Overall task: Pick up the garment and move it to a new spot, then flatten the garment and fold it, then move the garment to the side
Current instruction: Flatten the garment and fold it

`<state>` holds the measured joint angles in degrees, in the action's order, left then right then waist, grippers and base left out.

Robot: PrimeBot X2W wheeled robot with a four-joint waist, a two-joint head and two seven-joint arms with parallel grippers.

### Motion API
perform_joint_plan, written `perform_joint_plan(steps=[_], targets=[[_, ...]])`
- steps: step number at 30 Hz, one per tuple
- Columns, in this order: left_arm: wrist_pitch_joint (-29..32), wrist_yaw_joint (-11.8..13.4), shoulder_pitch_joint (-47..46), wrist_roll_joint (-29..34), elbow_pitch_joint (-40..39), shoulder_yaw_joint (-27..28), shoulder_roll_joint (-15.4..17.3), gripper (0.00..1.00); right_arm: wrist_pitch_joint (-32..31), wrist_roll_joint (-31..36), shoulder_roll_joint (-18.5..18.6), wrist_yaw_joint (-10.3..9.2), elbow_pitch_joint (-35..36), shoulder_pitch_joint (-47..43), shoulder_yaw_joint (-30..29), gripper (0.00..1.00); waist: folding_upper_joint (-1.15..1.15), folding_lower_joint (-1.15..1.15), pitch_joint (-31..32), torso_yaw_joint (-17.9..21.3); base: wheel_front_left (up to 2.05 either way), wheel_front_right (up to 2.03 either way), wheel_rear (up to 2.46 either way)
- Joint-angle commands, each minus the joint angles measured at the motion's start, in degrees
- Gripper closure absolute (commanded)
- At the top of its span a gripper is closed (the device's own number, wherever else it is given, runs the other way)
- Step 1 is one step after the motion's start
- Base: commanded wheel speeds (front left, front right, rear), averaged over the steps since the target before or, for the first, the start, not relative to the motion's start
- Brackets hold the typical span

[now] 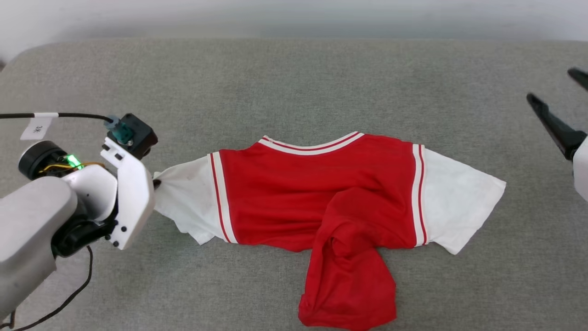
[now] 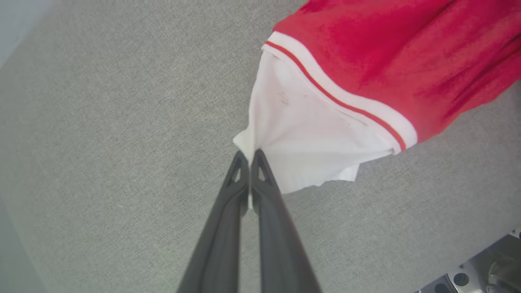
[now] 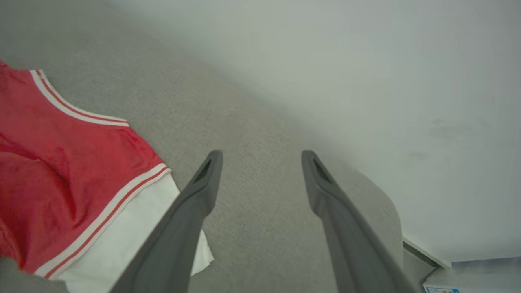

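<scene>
between the clamped fingertips of the left gripper (image 2: 248, 154) is a white sleeve of the garment (image 1: 298, 193), spread on the cushion (image 1: 294, 82) beyond; the right gripper (image 3: 260, 154) gapes empty beside the other sleeve.

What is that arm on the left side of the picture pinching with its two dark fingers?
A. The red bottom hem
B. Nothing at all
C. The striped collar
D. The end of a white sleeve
D: the left gripper has its two fingers closed together on the bunched end of the white sleeve of the red jersey, well away from the collar and hem.
</scene>
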<state>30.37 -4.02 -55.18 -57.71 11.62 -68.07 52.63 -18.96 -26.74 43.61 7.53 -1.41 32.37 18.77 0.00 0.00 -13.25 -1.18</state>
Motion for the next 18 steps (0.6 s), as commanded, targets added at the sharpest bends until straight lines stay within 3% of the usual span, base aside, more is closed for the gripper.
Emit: perform_joint_plan(steps=[1,8,13,18], targets=[[-0.32,0.53,-0.42,0.40,-0.70,0.09,-0.20,1.00,-3.89,-2.66,1.94,-0.07,-0.03,1.86,2.17,0.00,0.00,0.00,-0.70,-0.56,0.00,0.00,0.00],[-0.91,1.47,-2.11,2.57,-4.10,0.17,-0.96,1.00,-27.01,-16.03,10.68,-0.07,-0.32,9.73,14.32,0.00,0.00,0.00,-4.28,-2.22,0.00,0.00,0.00],[-1.38,1.94,-3.97,4.01,-5.42,0.69,-1.79,1.00,-36.00,-21.44,10.07,-0.07,-4.10,12.74,16.51,0.00,0.00,0.00,-7.68,-3.51,0.00,0.00,0.00],[-1.56,1.88,-5.22,4.61,-6.02,1.01,-2.25,1.00,-39.82,-21.65,7.74,-0.07,-7.38,13.44,18.97,0.00,0.00,0.00,-10.61,-4.21,0.00,0.00,0.00]])
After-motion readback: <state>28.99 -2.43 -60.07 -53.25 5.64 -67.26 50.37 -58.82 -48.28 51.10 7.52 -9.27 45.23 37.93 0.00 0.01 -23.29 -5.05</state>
